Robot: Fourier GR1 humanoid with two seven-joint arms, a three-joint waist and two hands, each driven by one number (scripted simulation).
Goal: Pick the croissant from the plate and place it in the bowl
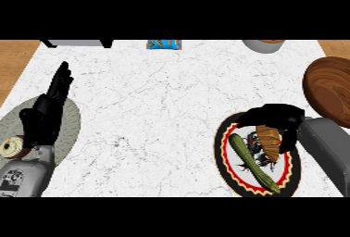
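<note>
From the head view, you see the right robot hand (pixel 279 121) at the right side of the white marbled tabletop (pixel 157 115), its black fingers curled down around the upper end of the croissant (pixel 269 140). The croissant lies on the plate (pixel 226 159), a dark plate with a red and yellow rim pattern, and beside it, toward the left, a long green cucumber (pixel 252 162) lies diagonally across the same plate. The brown wooden bowl (pixel 329 90) sits near the right edge, just above and to the right of the plate. Your left robot hand (pixel 46 109) rests open at the left, fingers straight and pointing up, over a grey round mat (pixel 68 132). A doughnut-like ring (pixel 10 147) lies at the far left edge beside the forearm.
</note>
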